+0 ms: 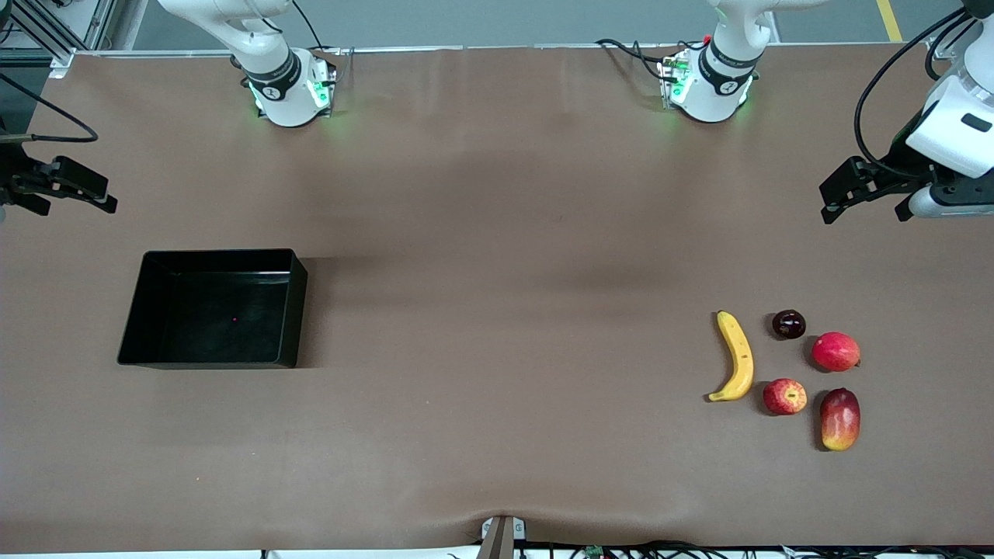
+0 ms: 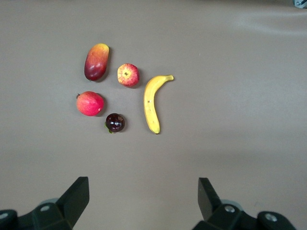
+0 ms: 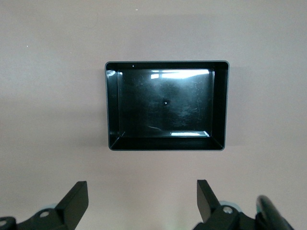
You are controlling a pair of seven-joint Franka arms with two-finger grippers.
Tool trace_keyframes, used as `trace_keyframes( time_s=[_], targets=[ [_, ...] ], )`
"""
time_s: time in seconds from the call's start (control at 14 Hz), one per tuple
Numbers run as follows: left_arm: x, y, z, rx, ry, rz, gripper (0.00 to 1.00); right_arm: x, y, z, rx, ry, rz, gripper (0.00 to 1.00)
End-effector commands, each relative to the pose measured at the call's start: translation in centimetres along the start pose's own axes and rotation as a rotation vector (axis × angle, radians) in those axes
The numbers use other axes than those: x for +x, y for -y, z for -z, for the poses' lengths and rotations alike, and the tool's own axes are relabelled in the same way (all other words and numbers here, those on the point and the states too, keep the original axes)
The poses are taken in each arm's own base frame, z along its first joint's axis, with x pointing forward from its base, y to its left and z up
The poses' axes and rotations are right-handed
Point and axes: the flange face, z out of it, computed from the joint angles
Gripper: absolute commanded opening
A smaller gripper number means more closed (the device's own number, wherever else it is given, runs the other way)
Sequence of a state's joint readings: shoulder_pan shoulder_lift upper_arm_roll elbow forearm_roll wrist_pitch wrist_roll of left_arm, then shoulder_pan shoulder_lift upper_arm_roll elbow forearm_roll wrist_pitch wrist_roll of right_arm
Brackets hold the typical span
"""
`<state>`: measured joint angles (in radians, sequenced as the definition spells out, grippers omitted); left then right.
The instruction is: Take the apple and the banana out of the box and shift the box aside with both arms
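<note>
While both arms wait raised at the table's ends, the shallow glossy black plastic box [image 1: 213, 310] sits empty near the right arm's end. The long curved yellow banana [image 1: 736, 355] and small round red apple [image 1: 784, 396] lie near the left arm's end. Left gripper [image 2: 144, 199] and right gripper [image 3: 142, 200] hang spread, holding nothing.
</note>
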<state>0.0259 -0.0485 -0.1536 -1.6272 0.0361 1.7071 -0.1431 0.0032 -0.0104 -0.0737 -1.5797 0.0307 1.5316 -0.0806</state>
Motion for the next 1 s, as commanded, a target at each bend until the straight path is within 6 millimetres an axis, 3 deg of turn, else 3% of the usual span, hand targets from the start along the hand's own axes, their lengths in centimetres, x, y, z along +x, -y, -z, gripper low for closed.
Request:
trace_keyframes(
  time_s=[0.0,0.93],
  targets=[
    [-0.44,-0.07,0.31,-0.009,0.002,-0.014,1.0,0.16,-0.02,0.2,0.004,0.003,0.012,1.0],
    [0.12,0.06,-0.28,-0.005,0.011,-0.012,1.0,0.23,-0.43,-0.44,0.015,0.025,0.003,1.0]
  ],
)
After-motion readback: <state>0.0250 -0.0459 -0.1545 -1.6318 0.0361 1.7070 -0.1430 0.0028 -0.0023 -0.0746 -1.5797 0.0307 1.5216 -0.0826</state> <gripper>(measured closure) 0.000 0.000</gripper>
